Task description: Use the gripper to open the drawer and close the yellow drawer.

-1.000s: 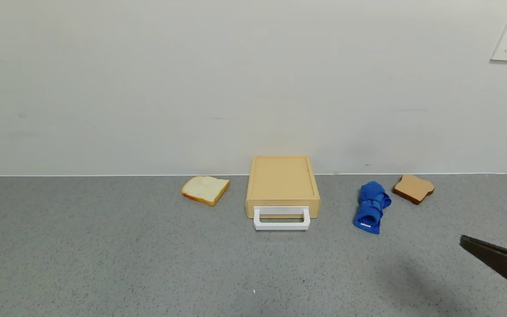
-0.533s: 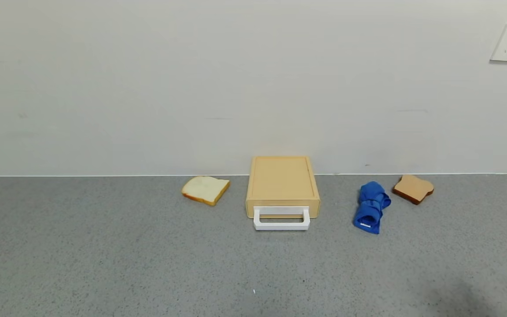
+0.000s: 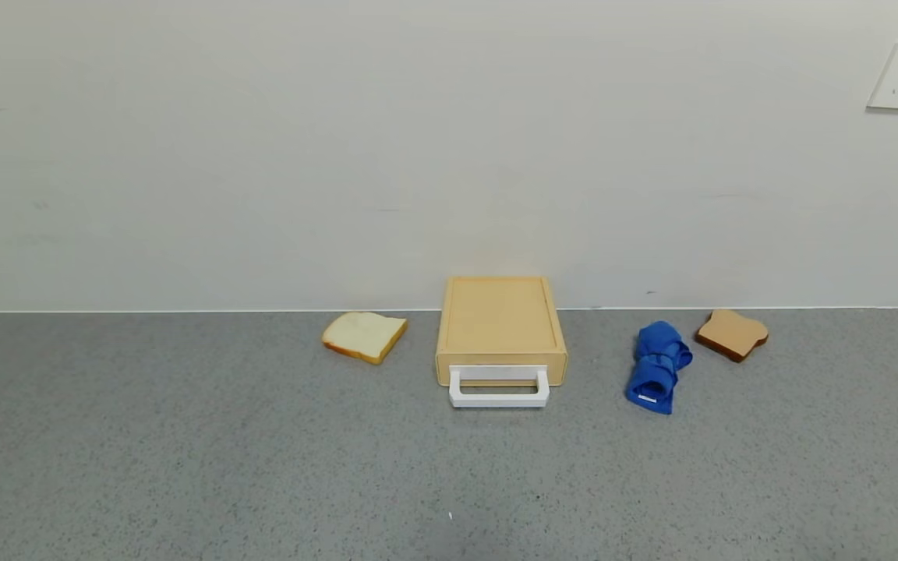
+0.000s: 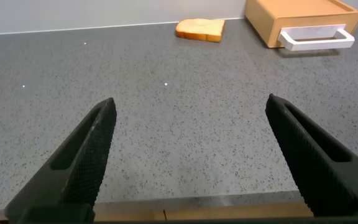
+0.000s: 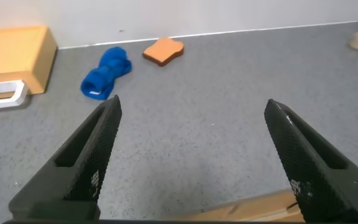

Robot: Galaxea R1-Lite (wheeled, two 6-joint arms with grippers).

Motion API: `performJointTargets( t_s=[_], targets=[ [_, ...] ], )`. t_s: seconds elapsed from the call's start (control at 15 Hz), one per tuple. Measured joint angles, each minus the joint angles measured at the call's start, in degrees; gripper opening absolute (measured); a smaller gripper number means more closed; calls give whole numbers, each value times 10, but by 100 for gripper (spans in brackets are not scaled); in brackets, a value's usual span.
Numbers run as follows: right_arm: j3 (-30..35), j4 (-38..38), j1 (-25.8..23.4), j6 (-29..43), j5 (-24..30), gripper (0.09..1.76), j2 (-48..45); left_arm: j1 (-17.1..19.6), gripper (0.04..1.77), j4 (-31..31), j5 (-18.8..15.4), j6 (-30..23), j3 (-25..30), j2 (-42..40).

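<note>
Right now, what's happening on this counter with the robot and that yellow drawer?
Nothing is being handled. The yellow drawer sits shut against the wall, its white handle untouched. The left gripper and right gripper are both open and empty near the counter's front edge. Two bread slices and a blue cloth lie alongside.

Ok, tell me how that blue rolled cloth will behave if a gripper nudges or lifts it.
The blue rolled cloth looks like soft folded fabric, so it would probably sag and give rather than hold its shape. Its loose roll may partly unroll or slide across the grey counter when pushed. It seems light and not fragile.
</note>
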Motion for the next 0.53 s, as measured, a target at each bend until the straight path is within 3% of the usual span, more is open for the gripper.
performJointTargets(
  t_s=[0.27,0.53],
  targets=[
    [29,34,-35,-9,96,170,-98,0,173,0,0,0,0,0],
    [104,0,-45,-17,119,170,-182,0,173,0,0,0,0,0]
  ],
)
